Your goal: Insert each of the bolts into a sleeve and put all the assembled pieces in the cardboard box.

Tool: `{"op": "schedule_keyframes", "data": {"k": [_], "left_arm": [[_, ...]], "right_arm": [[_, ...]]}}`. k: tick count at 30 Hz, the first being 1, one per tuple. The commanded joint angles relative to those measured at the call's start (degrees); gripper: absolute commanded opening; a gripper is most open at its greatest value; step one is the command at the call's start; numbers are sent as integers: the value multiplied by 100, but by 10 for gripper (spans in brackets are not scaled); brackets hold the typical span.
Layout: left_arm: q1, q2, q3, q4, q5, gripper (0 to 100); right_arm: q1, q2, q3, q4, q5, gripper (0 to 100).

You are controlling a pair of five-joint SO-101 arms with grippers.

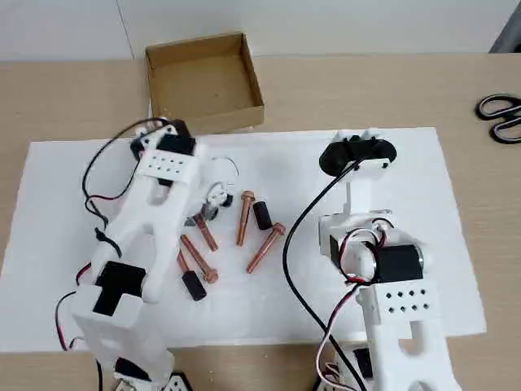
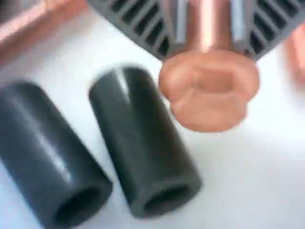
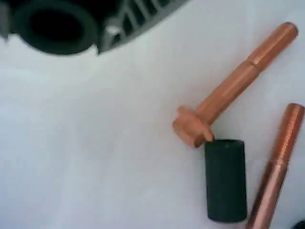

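L gripper (image 1: 213, 200) sits low over the middle of the white sheet (image 1: 73, 187), jaws closed on a copper bolt (image 2: 208, 90). Shaft is pinched betw. the ribbed fingers (image 2: 138, 21), head sticking out twd the wrist cam. Just beside the head, two black sleeves (image 2: 143, 162) lie on the sheet side by side, not touching the bolt. R gripper (image 3: 90, 33) hangs over the sheet right of its middle w/ a dark sleeve (image 3: 52, 26) seen end-on, snug against its ribbed finger; looks clamped on it, 2nd finger cut off by frame. Below it a loose sleeve (image 3: 225, 179) lies mid-sheet, a 2nd bolt's (image 3: 238, 81) head touching its end, a 3rd bolt (image 3: 276, 167) alongside. More bolts (image 1: 203, 230) and one more sleeve (image 1: 194, 285) lie by the L arm. Cardboard box (image 1: 212, 120) stands open on the bench (image 1: 366, 90), at the sheet's far edge twd the left corner. Scissors (image 1: 501, 116) at the bench's right edge.
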Motion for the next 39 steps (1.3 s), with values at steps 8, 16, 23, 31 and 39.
{"op": "schedule_keyframes", "data": {"k": [8,16,23,31,39], "left_arm": [[44,-290,-602,475,-290,6],[97,-2374,-523,563,-879,6],[53,-4255,470,193,-1565,6],[88,-6356,2536,-1582,-2031,6],[44,-8079,4312,-3543,-2910,6]], "right_arm": [[-4,-189,-26,-40,-44,7],[-13,-154,-26,-40,-44,7],[-198,-189,255,-1376,-44,6],[-1086,-189,1301,-3345,-35,5],[-1095,-189,2084,-5640,-9,5]]}}
